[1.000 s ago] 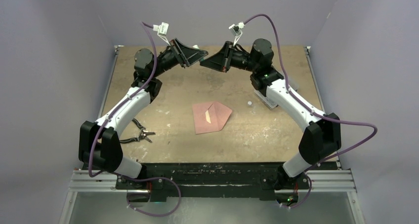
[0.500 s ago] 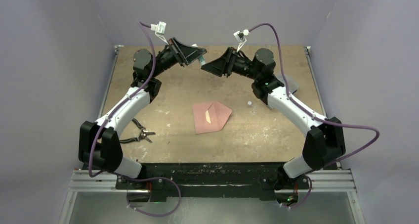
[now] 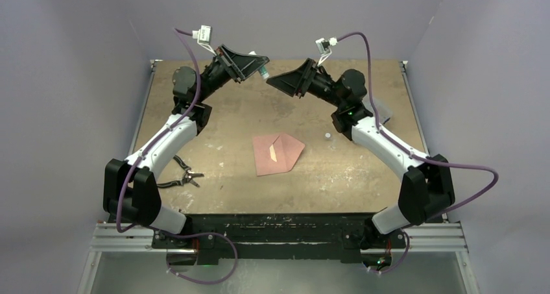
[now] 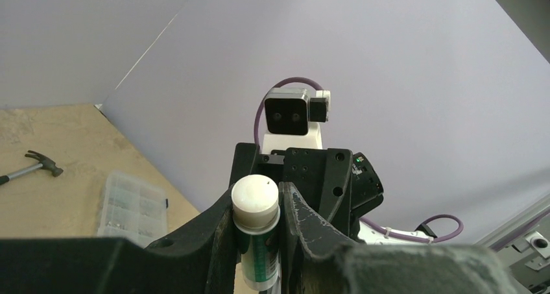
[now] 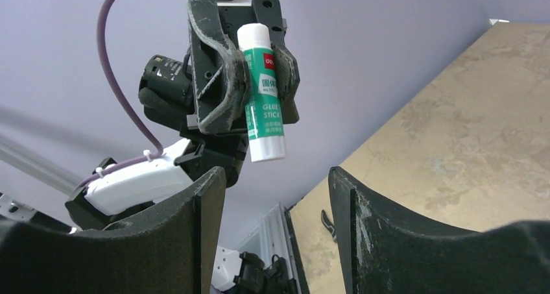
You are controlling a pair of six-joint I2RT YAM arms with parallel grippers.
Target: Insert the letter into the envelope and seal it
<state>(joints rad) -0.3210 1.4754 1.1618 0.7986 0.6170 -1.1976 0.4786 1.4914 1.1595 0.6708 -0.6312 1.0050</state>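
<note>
The big brown tabletop is sitting inside plain purple walls. The left arm and the right arm are both reaching up and away to the far side, high above the tabletop, and their ends are pointing at each other.

The left hand is squeezing a glue stick between its two fingers, with the bare white glue end poking out. The right hand is hanging just beside it with its fingers spread wide, and it is holding nothing. The two hands are close but they are not touching.

The envelope is lying flat in the middle of the tabletop, well below both hands. Its pointy flap is lying open and pointing to the right, and a pale strip is showing inside. From this far up I cannot tell the letter apart from the envelope.

A clear plastic box and a hammer are lying by the wall. Black pliers are lying near the left arm. A tiny white round thing is sitting to the right of the envelope
</note>
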